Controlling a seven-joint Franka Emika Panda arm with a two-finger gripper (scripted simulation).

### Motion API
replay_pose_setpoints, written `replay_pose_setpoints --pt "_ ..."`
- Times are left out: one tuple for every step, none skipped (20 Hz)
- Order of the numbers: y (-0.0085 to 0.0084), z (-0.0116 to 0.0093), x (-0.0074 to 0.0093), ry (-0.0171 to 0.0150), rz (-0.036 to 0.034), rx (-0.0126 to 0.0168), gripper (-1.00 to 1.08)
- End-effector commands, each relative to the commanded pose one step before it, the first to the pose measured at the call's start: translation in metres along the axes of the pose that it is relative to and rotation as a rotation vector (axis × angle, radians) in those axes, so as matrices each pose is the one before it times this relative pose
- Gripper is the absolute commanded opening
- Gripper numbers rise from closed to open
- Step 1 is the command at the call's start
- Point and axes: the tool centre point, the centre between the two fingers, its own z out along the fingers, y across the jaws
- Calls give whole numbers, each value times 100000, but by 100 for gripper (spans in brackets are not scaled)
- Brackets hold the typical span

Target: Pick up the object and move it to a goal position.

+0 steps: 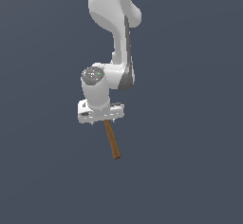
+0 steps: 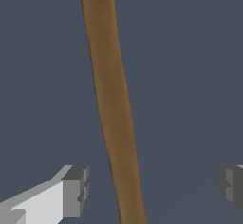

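One hammer (image 1: 113, 144) is all there is to handle, and only its handle shows. In the exterior view the brown shaft sticks out from under the gripper (image 1: 101, 118) and slants down toward that view's right. Its upper end, and the head, are hidden behind the white gripper body. The arm (image 1: 114, 33) comes down from the top of the picture, glossy white with rounded joints and a grey cap on the wrist joint.

Up close, in the wrist view, the handle (image 2: 114, 104) is a straight, round wooden stick with a blunt rounded end and a matte, faintly mottled brown surface. It runs lengthwise through the gap between the two fingers (image 2: 76, 190). They are blocky, with grey tips, and the nearer one has a white body. The pincer is spread wide: dark background shows on both sides of the handle, and neither fingertip touches the wood.

Everything behind is a flat, even slate-blue surface (image 1: 190, 171). I cannot tell whether the hammer rests on it or hangs clear of it.
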Motion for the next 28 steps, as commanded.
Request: replay_pose_setpoints --pt "94 763 -196 -190 -1135 480 100" --pt "22 164 -51 -68 -205 102 100" --pt "8 101 -29 -44 -132 66 100" --pt "27 21 -20 0 0 0 100" --pt "-21 -118 9 -80 297 -75 100" --pt "1 35 -1 0 0 0 100" --pt "3 103 -4 0 0 0 100" --pt "5 172 -6 0 0 0 100" --pt "7 240 -10 0 0 0 100" --pt "-29 303 -1 14 -65 18 100" --pt "10 374 -17 0 0 0 100" --pt "11 439 -21 0 0 0 100" --pt "-25 499 -13 13 -65 19 100" --pt "14 564 -28 0 0 0 100" --pt "-23 551 -14 13 -65 19 100" --pt "-24 476 -7 13 -65 19 100" --pt "14 406 -10 0 0 0 100" --pt "14 332 0 0 0 0 100" --pt "-23 255 23 13 -66 17 100" --pt "15 188 20 0 0 0 100" --pt "15 121 27 0 0 0 100" --pt "12 62 26 0 0 0 100" --pt "5 17 11 0 0 0 100" --pt "0 0 0 0 0 0 -100" --pt "0 0 0 0 0 0 -100" --pt "0 0 0 0 0 0 -100" --pt "0 0 0 0 0 0 -100" --pt "0 0 0 0 0 0 -100"
